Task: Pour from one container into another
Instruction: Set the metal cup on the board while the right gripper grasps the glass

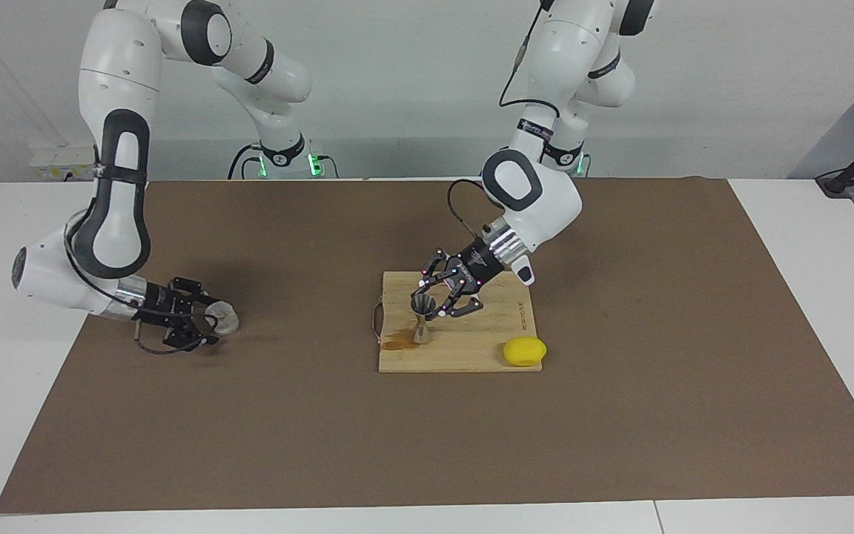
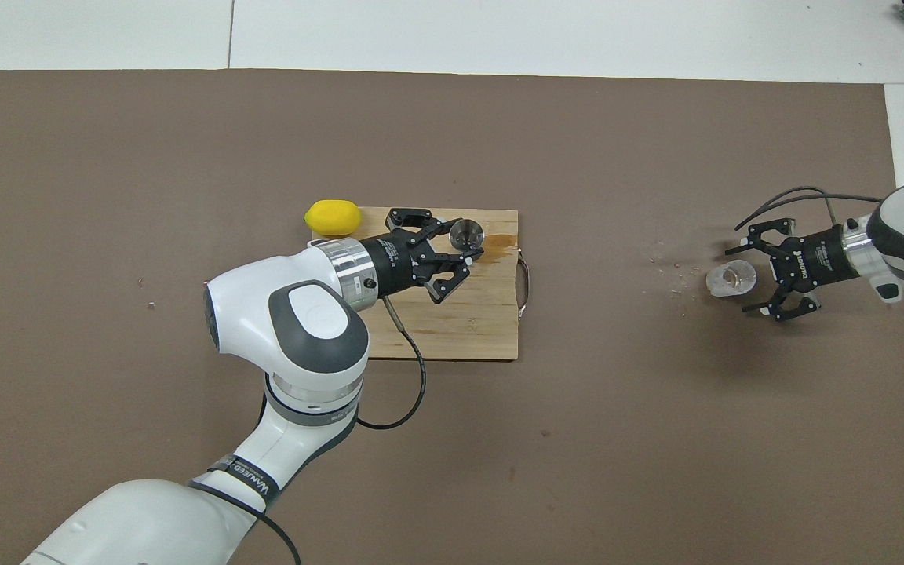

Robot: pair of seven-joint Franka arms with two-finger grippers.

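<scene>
Above the cutting board [image 1: 471, 348], at its corner toward the right arm's end and farther from the robots, beside a brown stain [image 1: 399, 340], your left hand [image 1: 431, 305] holds the steel jigger [image 1: 422, 320] upright, long axis vertical, mouth up. Keep it level and still. Your right hand [image 1: 208, 320], fingers spread wide, flanks the glass cup [image 1: 224, 317] standing mouth-up on the worktop [image 1: 427, 445]. Centre the cup between the fingers, close gently, lift straight, then tip slowly over the jigger's mouth.
</scene>
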